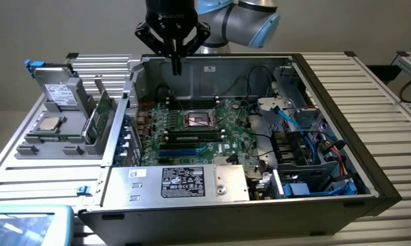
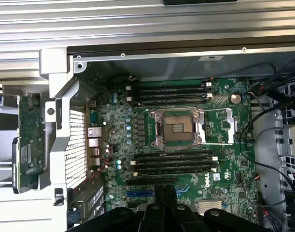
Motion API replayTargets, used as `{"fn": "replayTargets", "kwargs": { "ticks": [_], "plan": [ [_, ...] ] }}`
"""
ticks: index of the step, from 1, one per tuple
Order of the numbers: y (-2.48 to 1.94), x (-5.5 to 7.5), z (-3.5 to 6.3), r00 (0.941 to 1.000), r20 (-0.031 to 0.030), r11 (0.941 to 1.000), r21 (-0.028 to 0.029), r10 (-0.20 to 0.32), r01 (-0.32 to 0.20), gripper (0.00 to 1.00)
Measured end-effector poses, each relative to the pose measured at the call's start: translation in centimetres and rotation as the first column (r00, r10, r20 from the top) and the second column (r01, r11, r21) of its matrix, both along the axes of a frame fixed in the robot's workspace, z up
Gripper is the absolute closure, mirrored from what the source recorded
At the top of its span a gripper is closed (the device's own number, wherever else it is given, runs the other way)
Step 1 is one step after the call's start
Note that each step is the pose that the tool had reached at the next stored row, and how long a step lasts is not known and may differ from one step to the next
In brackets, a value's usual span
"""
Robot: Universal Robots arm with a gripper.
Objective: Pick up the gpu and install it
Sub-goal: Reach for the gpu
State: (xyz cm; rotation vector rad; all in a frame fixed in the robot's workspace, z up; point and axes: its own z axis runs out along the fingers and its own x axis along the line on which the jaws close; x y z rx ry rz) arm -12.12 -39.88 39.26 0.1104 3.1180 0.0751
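**Empty gripper over the open case, card in its rack**

The gripper [image 1: 176,66] hangs at the upper middle of the exterior view, above the far wall of the open computer case [image 1: 342,118]. Its fingers are pressed together with nothing between them. The gpu [image 1: 100,117] stands on edge in the grey parts holder [image 1: 48,148] at the exterior view's left, just outside the case wall and well apart from the gripper.

The risks here are a matter of judgement. The card is thin and sits close to the case's side wall and the grey drive [image 1: 58,89]. A pinch taken off-centre could tilt it, let it slip, or catch a neighbour. Inside, the blue slot [image 1: 180,152] on the motherboard [image 1: 199,105] lies near loose cables [image 1: 260,84], so a card brought in crooked could jam or snag there.
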Motion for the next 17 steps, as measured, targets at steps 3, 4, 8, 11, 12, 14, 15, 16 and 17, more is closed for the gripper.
{"fn": "replayTargets", "kwargs": {
  "ticks": [3,4,8,11,12,14,15,16,17],
  "plan": [
    [0.0,0.0,0.0,1.0,0.0,1.0,0.0,0.0,0.0,0.88],
    [0.02,-0.1,0.0,1.0,-0.0001,1.0,-0.0001,0.0,0.0,0.88],
    [0.18,-0.8,0.0,1.0,-0.0002,1.0,-0.0001,0.0,0.0,0.88],
    [0.38,-1.7,0.0,1.0,-0.0002,1.0,0.0,0.001,-0.001,0.88],
    [0.52,-2.1,0.0,1.0,-0.0002,1.0,-0.0001,0.001,-0.001,0.88],
    [0.81,-2.8,0.0,1.0,-0.0002,1.0,-0.0001,0.001,-0.001,0.88],
    [0.96,-3.2,0.0,1.0,-0.0003,1.0,-0.0002,0.001,-0.001,0.88],
    [1.12,-3.6,-0.01,1.0,-0.0002,1.0,-0.0001,0.001,-0.001,0.88],
    [1.27,-4.1,-0.01,1.0,-0.0002,1.0,0.0,0.001,-0.001,0.88]
  ]
}}
